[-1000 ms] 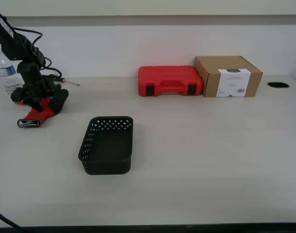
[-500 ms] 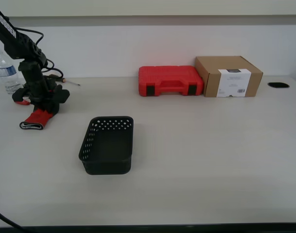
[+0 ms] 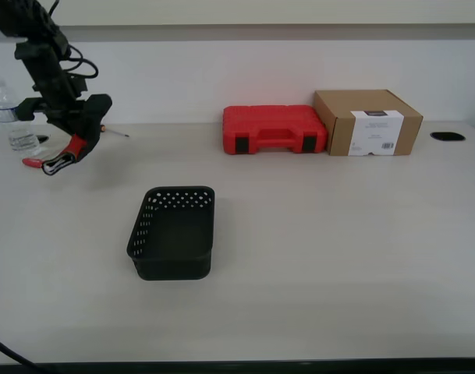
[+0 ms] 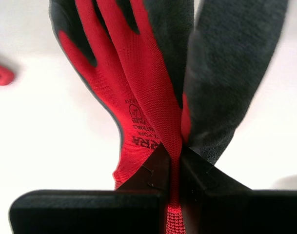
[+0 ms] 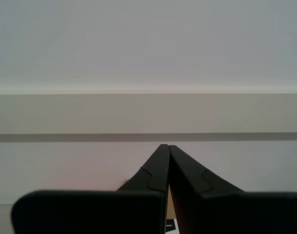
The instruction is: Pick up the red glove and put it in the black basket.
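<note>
The red glove (image 3: 68, 151) hangs in the air from my first gripper (image 3: 76, 139) above the table at the exterior view's far left. In the first wrist view the gripper (image 4: 173, 149) is shut on the glove (image 4: 138, 92); its red back and dark grey palm dangle below the jaws. The black basket (image 3: 173, 233) stands empty on the table, nearer the front and to the right of the glove. My second gripper (image 5: 167, 149) is shut and empty, facing a pale wall; it does not show in the exterior view.
A red tool case (image 3: 274, 129) and a cardboard box (image 3: 367, 122) stand at the back. A water bottle (image 3: 8, 117), a small screwdriver (image 3: 112, 131) and a small red object (image 3: 31, 162) lie at the far left. A black grommet hole (image 3: 445, 136) is at the back right.
My first gripper has risen from the table with the red glove. The glove, which lay with its cuff on the table, now hangs clear of it.
</note>
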